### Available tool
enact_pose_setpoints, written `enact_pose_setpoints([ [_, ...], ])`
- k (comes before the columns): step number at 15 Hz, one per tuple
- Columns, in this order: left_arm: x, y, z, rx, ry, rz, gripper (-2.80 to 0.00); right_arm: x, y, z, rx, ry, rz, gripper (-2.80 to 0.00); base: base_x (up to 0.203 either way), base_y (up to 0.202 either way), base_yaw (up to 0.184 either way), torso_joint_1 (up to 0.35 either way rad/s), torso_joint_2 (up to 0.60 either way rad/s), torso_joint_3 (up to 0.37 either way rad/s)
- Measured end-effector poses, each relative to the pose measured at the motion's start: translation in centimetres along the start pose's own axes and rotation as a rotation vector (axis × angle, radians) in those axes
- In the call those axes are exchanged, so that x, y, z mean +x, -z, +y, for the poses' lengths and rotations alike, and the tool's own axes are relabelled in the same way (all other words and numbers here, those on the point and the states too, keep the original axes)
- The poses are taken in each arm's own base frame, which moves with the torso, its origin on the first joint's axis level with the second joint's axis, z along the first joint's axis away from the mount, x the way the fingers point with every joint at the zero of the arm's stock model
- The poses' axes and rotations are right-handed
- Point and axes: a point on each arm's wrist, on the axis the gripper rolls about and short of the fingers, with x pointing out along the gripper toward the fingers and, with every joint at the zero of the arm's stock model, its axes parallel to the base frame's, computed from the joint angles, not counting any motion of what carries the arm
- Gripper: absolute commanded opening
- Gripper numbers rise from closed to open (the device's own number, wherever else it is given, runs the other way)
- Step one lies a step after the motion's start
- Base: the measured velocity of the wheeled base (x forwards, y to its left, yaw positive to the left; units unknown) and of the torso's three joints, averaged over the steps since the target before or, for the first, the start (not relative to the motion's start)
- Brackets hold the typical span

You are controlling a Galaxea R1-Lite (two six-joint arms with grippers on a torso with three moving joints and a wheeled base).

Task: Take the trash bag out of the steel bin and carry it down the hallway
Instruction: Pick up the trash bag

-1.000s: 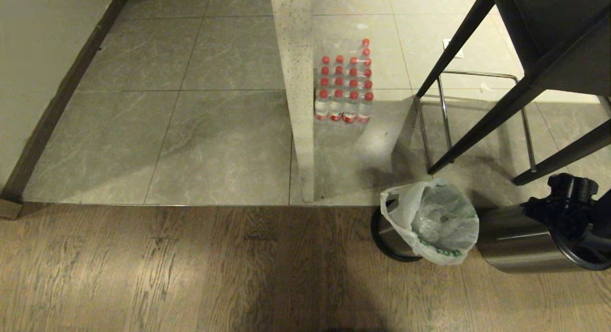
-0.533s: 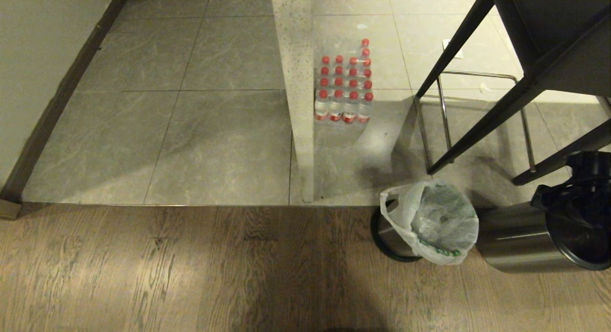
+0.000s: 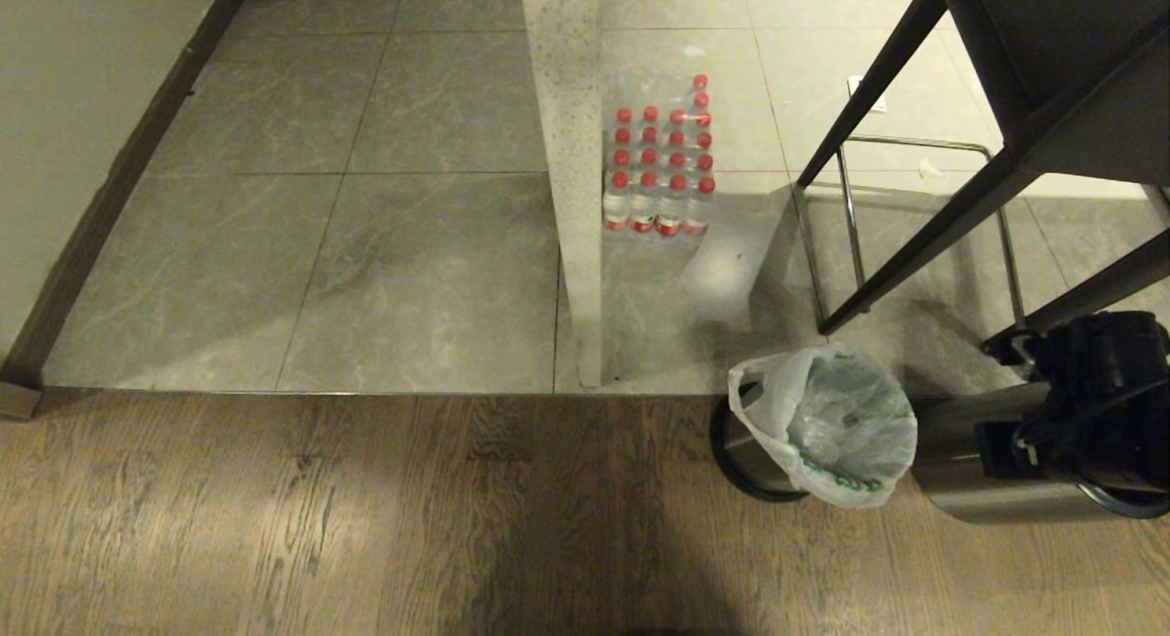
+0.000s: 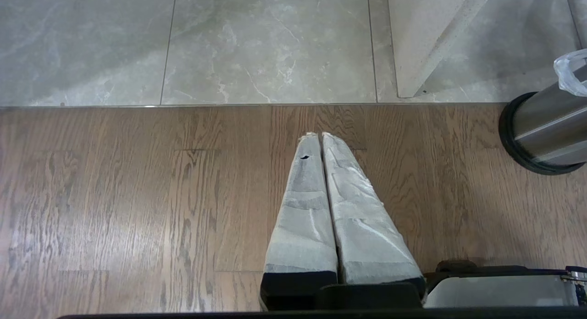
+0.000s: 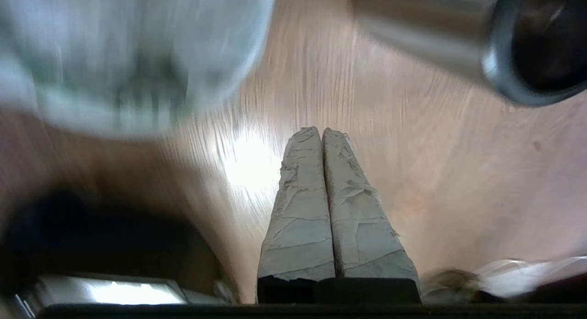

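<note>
The right gripper (image 5: 322,132) hangs over the wood floor (image 3: 366,517) with jaws pressed together and empty, beside the trash bag (image 3: 827,426) lining the steel bin (image 3: 745,462); risk: approaching closed, it may snag the thin plastic or tip the light bin.

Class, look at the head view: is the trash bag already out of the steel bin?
No: the trash bag sits in the steel bin, draped over its rim.
</note>
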Motion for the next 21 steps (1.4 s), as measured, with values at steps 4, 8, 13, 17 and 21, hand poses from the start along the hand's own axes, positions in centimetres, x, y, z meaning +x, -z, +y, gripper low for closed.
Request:
enact_pose_setpoints([
  [4, 0.0, 0.0, 0.0, 0.000, 0.000, 0.000, -2.80, 0.3, 3.1, 0.1, 0.050, 0.008, 0.086, -2.80, 0.000, 0.000, 0.000, 0.000, 0.00, 0.000],
  [8, 0.0, 0.0, 0.0, 0.000, 0.000, 0.000, -2.80, 2.0, 5.4, 0.0, 0.060, 0.040, 0.150, -2.80, 0.000, 0.000, 0.000, 0.000, 0.00, 0.000],
  [13, 0.0, 0.0, 0.0, 0.000, 0.000, 0.000, -2.80, 4.4, 7.6, 0.5, -0.107, 0.116, 0.246, -2.80, 0.000, 0.000, 0.000, 0.000, 0.00, 0.000],
  [17, 0.0, 0.0, 0.0, 0.000, 0.000, 0.000, -2.80, 5.6, 8.8, 0.9, -0.238, 0.142, 0.273, -2.80, 0.000, 0.000, 0.000, 0.000, 0.00, 0.000],
  [21, 0.0, 0.0, 0.0, 0.000, 0.000, 0.000, -2.80, 7.9, 8.4, 2.1, -0.276, 0.116, 0.164, -2.80, 0.000, 0.000, 0.000, 0.000, 0.00, 0.000],
])
